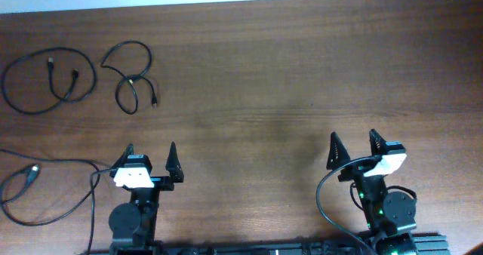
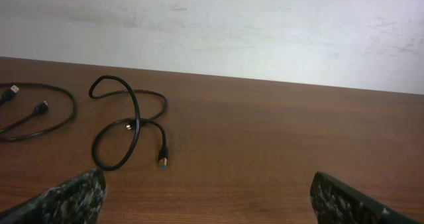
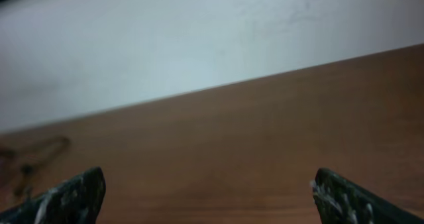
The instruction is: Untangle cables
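Overhead view. Cables lie at the left of the frame: a large loop (image 1: 47, 80) at upper left, a crossed loop (image 1: 132, 78) just right of it and apart from it, and a third cord (image 1: 45, 198) at lower left, running toward the left arm's base. Left hand (image 1: 151, 155) at lower centre-left and right hand (image 1: 352, 142) at lower right both stand wide open, holding nothing, fingers pointing up-frame over bare desk (image 1: 287, 89). The cables already look separate; the crossed loop seems the one left to open.

Left wrist view. The crossed loop (image 2: 129, 134) fills the left-centre, crossing itself at more than one point, one plug (image 2: 163, 160) lying free at lower centre; the large loop (image 2: 36, 111) shows at the left edge. Finger tips (image 2: 66, 199) frame the bottom corners, well apart. A good grasp would take the cord beside the free plug and draw it away from the crossings.

Right wrist view. Blurred; faint cords (image 3: 30, 161) at far left, well away. This arm probably has too far to reach.
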`<action>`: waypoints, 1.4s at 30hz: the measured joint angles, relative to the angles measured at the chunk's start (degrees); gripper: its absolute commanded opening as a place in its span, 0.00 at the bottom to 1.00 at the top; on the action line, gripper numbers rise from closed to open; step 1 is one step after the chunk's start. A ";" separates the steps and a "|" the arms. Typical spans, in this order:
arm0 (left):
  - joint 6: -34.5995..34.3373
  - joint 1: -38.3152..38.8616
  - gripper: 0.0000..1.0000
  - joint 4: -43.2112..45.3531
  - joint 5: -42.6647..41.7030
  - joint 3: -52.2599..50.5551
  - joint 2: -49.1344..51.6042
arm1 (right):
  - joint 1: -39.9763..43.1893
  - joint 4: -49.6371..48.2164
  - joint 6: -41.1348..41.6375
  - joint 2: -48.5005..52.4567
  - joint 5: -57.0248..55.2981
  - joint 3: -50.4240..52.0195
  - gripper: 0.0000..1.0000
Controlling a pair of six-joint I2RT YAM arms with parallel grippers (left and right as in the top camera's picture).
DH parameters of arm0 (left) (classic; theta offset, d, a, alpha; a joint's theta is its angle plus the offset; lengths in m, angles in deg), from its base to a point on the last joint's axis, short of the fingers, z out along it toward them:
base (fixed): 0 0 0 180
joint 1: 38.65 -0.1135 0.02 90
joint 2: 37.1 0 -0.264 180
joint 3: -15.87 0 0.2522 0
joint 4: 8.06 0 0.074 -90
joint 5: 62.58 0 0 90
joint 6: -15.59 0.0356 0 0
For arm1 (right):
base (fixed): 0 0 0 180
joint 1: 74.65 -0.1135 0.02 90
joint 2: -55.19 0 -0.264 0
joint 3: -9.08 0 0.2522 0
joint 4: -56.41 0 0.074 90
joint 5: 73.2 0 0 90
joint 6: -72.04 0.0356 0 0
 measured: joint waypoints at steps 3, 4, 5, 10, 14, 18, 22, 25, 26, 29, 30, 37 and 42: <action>0.00 0.00 0.99 0.00 0.00 0.00 0.00 | 3.26 1.86 -4.04 0.04 0.39 0.02 0.99; 0.02 0.00 0.99 0.00 0.00 0.00 0.00 | 4.66 1.88 -4.74 0.04 0.42 0.02 0.99; 0.00 0.00 0.98 0.00 0.00 0.00 0.00 | 5.81 1.88 -5.60 0.04 0.46 0.02 0.99; 0.02 0.00 0.99 0.00 0.00 0.00 0.00 | 7.08 1.95 -13.57 0.04 0.63 0.02 0.99; 0.00 0.00 0.99 0.00 0.00 0.00 0.00 | 7.08 1.97 -16.61 0.04 0.63 0.02 0.99; 0.00 0.00 0.99 0.00 0.00 0.00 0.00 | 7.08 1.97 -19.58 0.04 0.63 0.02 0.99; 0.00 0.00 0.99 0.00 0.00 0.00 0.00 | 7.08 1.95 -20.61 0.04 0.63 0.02 0.99; 0.00 0.00 0.99 0.00 0.00 0.00 0.00 | 7.08 1.92 -20.74 0.04 0.63 0.02 0.99; 0.00 0.00 0.99 0.00 0.00 0.00 0.00 | 7.08 1.92 -20.85 0.04 0.61 0.02 0.99; 0.00 0.00 0.99 0.00 0.00 0.00 0.00 | 7.08 1.92 -20.85 0.04 0.63 0.02 0.99; 0.00 0.00 0.99 0.00 0.00 0.00 0.00 | 7.08 1.92 -20.85 0.04 0.61 0.02 0.99; 0.00 0.00 0.99 0.00 0.02 0.00 0.00 | 7.08 1.92 -20.83 0.04 0.63 0.02 0.99; 0.00 0.00 0.99 0.00 0.00 0.00 0.00 | 7.08 1.92 -20.85 0.04 0.63 0.02 0.99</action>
